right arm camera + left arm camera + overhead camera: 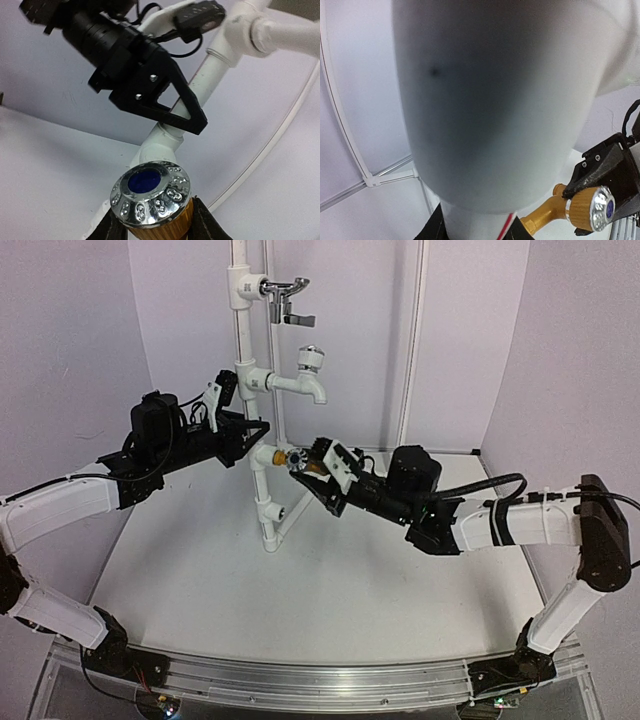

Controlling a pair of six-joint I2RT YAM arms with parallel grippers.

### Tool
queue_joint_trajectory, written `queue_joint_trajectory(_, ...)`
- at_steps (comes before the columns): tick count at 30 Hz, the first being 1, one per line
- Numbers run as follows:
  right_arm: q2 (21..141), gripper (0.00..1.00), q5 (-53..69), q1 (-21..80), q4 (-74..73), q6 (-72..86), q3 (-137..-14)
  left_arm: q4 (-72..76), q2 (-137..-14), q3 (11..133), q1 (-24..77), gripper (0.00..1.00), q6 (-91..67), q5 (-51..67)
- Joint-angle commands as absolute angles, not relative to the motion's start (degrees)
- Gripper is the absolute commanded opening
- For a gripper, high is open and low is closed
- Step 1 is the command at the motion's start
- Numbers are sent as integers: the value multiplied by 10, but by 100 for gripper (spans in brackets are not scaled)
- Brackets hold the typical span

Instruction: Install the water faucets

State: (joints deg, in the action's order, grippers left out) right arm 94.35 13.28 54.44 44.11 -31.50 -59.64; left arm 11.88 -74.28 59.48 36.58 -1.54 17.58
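Note:
The water faucet (290,458) is golden brass with a silvery round knob (150,192) that has a blue centre. It sticks out sideways from a white elbow fitting (162,145) low on the white pipe stand (262,495). My right gripper (155,227) is shut on the knurled brass collar under the knob, one finger (207,226) on each side. In the left wrist view the brass faucet (547,215) shows at the lower right. My left gripper (255,430) is shut on the white pipe (495,100) just above that fitting.
Higher on the stand are a white plastic tap (310,375) and a chrome lever tap (285,295). The stand's foot (270,540) rests on the white table, with white walls close behind. Both arms meet at the pipe.

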Motion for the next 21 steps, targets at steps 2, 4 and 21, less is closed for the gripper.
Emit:
queue_joint_trajectory(2, 966, 10, 4, 536, 457, 49, -617, 4, -753, 574, 382, 0, -102, 241)
queue_joint_trajectory(4, 969, 6, 0, 534, 458, 124, -615, 4, -753, 574, 382, 0, -103, 243)
queue_joint_trajectory(21, 952, 67, -18, 529, 440, 168, -612, 4, -748, 573, 382, 0, -102, 230)
